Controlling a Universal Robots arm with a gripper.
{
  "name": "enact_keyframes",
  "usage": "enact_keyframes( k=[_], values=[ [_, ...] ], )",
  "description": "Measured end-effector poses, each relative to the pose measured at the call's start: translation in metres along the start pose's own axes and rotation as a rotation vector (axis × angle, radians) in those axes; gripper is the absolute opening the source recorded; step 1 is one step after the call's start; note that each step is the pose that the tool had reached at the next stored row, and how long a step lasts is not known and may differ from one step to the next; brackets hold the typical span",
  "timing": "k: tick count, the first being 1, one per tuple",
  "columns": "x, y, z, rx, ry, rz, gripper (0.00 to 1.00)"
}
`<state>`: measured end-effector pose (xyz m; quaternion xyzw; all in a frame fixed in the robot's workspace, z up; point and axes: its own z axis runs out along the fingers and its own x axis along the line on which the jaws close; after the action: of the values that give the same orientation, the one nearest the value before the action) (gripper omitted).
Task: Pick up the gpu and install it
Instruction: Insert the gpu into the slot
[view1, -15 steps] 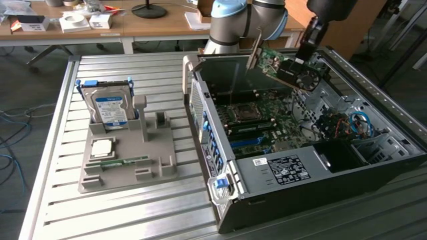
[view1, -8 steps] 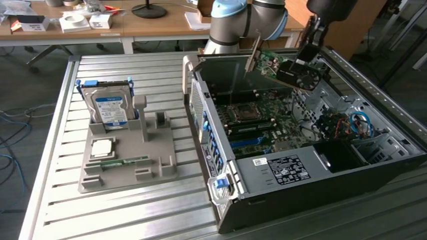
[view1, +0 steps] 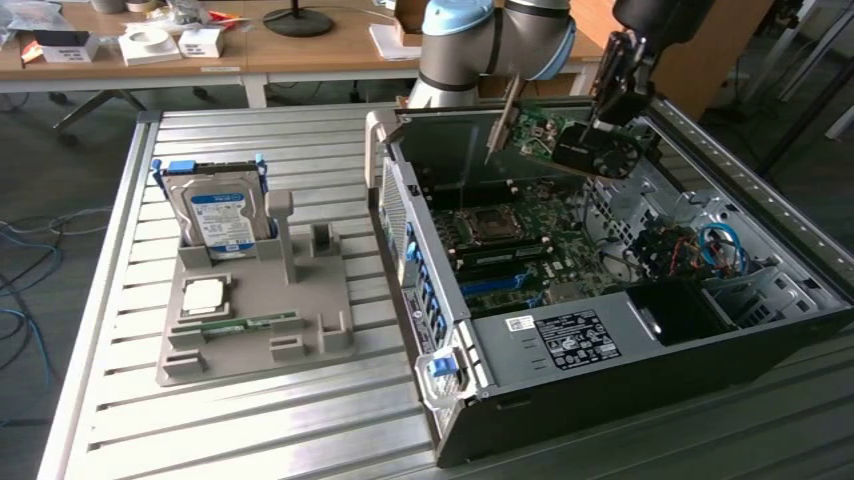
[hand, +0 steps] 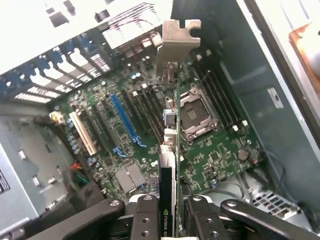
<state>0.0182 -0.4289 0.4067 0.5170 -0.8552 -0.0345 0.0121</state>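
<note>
As the exterior view is read from the front, the slatted metal table (view1: 240, 430) is taken up by an open computer case (view1: 587, 390) on the exterior view's right and a grey holder (view1: 254, 345) on its left. A memory stick (view1: 247, 325), a processor (view1: 203, 293) and a hard drive (view1: 220, 215) are kept on that holder. Further back, the gpu (view1: 574, 145) is held raised over the motherboard (view1: 521, 255) inside the case. In the wrist view it is seen edge-on, pinched between the fingers of the gripper (hand: 169, 215). Its silver bracket (hand: 177, 47) is at the far end, with a blue slot (hand: 125, 120) and the CPU socket (hand: 196, 112) seen either side.
</note>
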Motion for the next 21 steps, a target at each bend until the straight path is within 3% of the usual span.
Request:
enact_keyframes(
  k=[16, 21],
  values=[
    [0.0, -0.0001, 0.0016, -0.004, 0.0208, -0.286, 0.26],
    [0.0, -0.0001, 0.0016, -0.0042, 0.0228, -0.307, 0.26]
  ],
)
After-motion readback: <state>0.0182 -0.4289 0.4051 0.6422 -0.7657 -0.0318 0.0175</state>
